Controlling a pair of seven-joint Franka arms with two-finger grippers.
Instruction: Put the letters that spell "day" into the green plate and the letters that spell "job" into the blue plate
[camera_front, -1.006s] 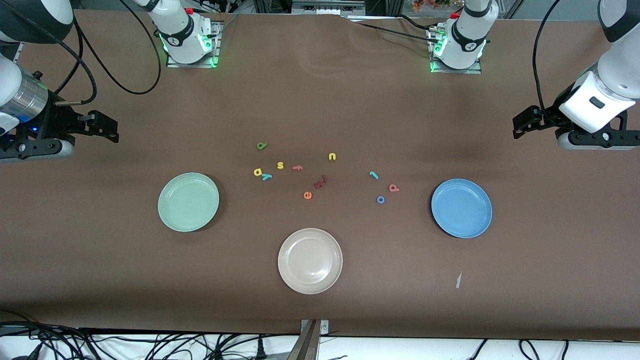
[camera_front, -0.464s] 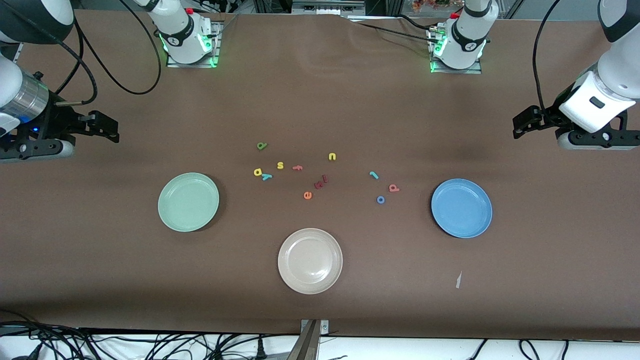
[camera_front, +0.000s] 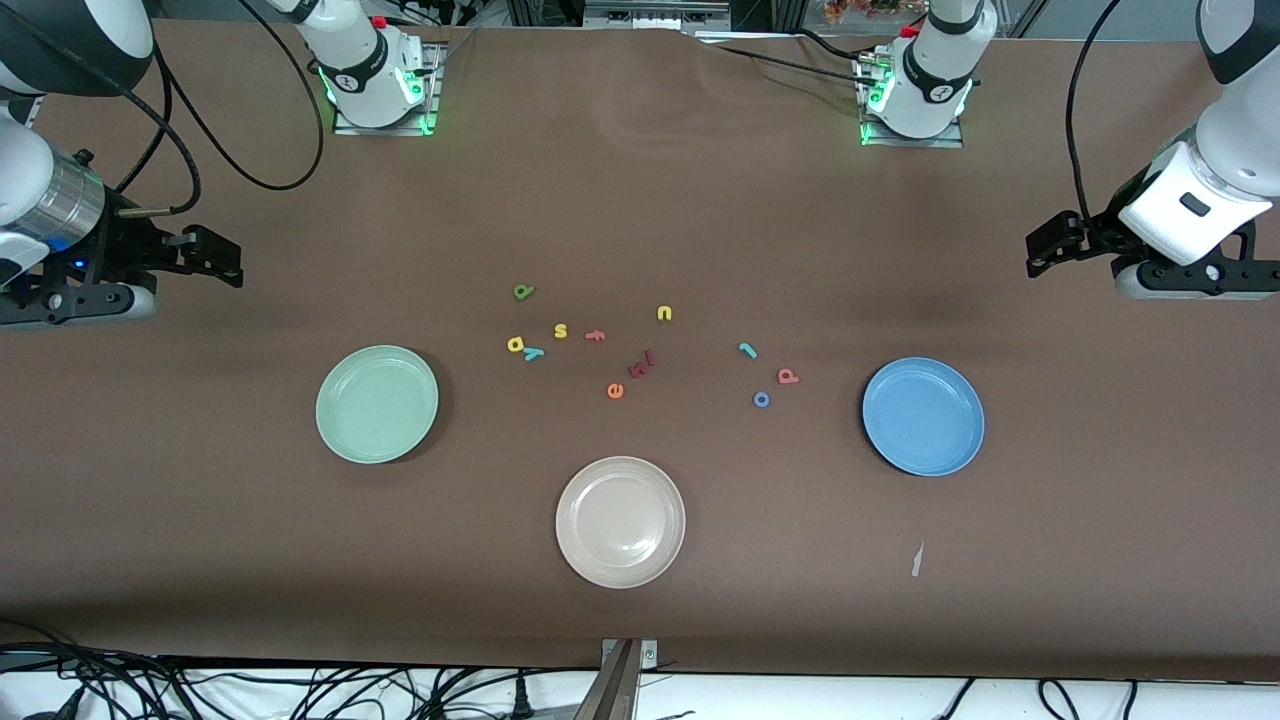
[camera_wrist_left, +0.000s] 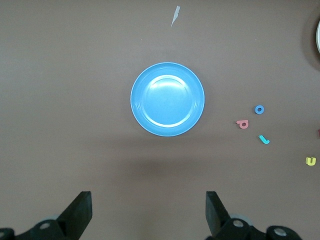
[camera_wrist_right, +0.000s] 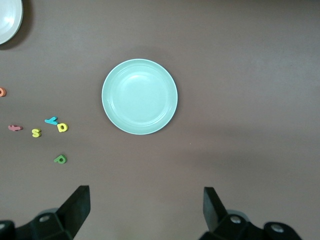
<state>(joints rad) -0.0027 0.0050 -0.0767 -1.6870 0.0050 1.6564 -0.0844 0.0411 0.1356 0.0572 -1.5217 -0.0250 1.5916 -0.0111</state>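
Note:
The green plate (camera_front: 377, 404) (camera_wrist_right: 139, 96) lies toward the right arm's end and the blue plate (camera_front: 923, 416) (camera_wrist_left: 167, 99) toward the left arm's end. Both plates hold nothing. Beside the green plate lie the green "d" (camera_front: 523, 291) (camera_wrist_right: 60, 159), yellow "a" (camera_front: 515, 344) (camera_wrist_right: 62, 127) and teal "y" (camera_front: 534, 353) (camera_wrist_right: 51, 120). Beside the blue plate lie the teal "j" (camera_front: 747, 349) (camera_wrist_left: 264, 139), pink "b" (camera_front: 788, 376) (camera_wrist_left: 243, 124) and blue "o" (camera_front: 761, 400) (camera_wrist_left: 259, 109). My right gripper (camera_front: 215, 258) (camera_wrist_right: 146, 207) and left gripper (camera_front: 1050, 245) (camera_wrist_left: 148, 210) hang open and hold nothing, each high over its own end of the table.
A cream plate (camera_front: 620, 521) sits nearest the front camera, mid-table. Between the two letter groups lie a yellow "s" (camera_front: 560, 330), pink "f" (camera_front: 594, 336), yellow "u" (camera_front: 664, 313), dark red "k" (camera_front: 641, 364) and orange "e" (camera_front: 615, 391). A paper scrap (camera_front: 916, 560) lies near the blue plate.
The right arm has come down slightly. The left arm, plates and letters have not moved.

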